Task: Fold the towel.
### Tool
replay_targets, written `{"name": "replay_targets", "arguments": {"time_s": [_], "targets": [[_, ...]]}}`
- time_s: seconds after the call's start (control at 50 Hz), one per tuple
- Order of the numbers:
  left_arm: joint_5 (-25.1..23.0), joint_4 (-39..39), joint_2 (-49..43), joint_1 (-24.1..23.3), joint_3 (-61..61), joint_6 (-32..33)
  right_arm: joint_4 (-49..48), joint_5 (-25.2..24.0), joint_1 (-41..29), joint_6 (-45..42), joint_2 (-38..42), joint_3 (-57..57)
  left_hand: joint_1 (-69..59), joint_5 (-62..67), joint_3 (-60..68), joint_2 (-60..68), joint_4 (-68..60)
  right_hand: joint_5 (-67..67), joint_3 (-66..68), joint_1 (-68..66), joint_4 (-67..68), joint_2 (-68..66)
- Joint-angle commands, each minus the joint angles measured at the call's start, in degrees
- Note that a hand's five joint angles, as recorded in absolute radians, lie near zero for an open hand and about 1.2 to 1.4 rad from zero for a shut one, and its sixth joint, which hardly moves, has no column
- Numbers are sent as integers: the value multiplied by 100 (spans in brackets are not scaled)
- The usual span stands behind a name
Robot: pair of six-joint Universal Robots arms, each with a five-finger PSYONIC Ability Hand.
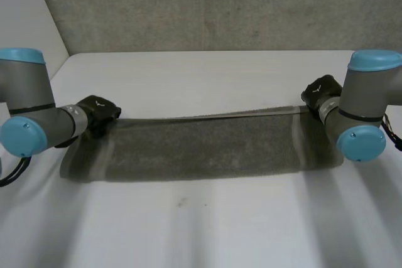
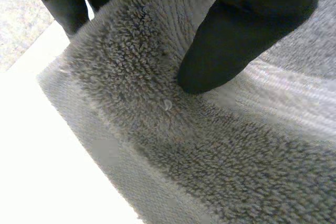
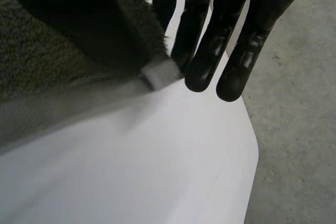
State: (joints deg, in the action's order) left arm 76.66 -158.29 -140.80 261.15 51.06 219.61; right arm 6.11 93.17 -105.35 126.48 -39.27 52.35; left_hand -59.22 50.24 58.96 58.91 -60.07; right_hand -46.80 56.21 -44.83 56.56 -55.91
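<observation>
Head view: the towel (image 1: 201, 145) lies spread along the tabletop (image 1: 201, 230), with the left robot hand (image 1: 97, 111) and the right robot hand (image 1: 321, 91) at its far corners.

Left wrist view: the left robot hand (image 2: 231, 40) pinches the towel's edge.

Right wrist view: the right robot hand (image 3: 210, 51) pinches its corner.

For a square fold, I judge both should lift evenly, with the edge taut.

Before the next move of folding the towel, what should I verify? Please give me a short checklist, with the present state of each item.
1. Left hand pinches the towel: ok, thumb on top, fingers behind the edge.
2. Right hand pinches its corner: ok, the corner sits between thumb and fingers.
3. Far edge runs straight from hand to hand: ok in the head view.
4. Towel spread out with no bunching: ok.
5. Near edge rests on the table: ok.
6. Both grips firm enough to carry the edge over: cannot tell.
</observation>
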Motion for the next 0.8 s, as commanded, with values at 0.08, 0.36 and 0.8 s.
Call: {"name": "replay_targets", "arguments": {"time_s": [0.08,0.36,0.8], "targets": [[-55,-45,-149,-64,-245,29,-144,210,-82,26,52,-190,4922,-5024,-4896,-4891,5007,4680,-4621,3483,-4656,4591],[-20,-45,783,-275,-667,-94,-444,62,-12,1300,-1677,537,4922,-5024,-4896,-4891,5007,4680,-4621,3483,-4656,4591],[-81,-3240,3901,41,4233,-3029,-453,-1774,849,1872,-3227,4036,4922,-5024,-4896,-4891,5007,4680,-4621,3483,-4656,4591]]}}
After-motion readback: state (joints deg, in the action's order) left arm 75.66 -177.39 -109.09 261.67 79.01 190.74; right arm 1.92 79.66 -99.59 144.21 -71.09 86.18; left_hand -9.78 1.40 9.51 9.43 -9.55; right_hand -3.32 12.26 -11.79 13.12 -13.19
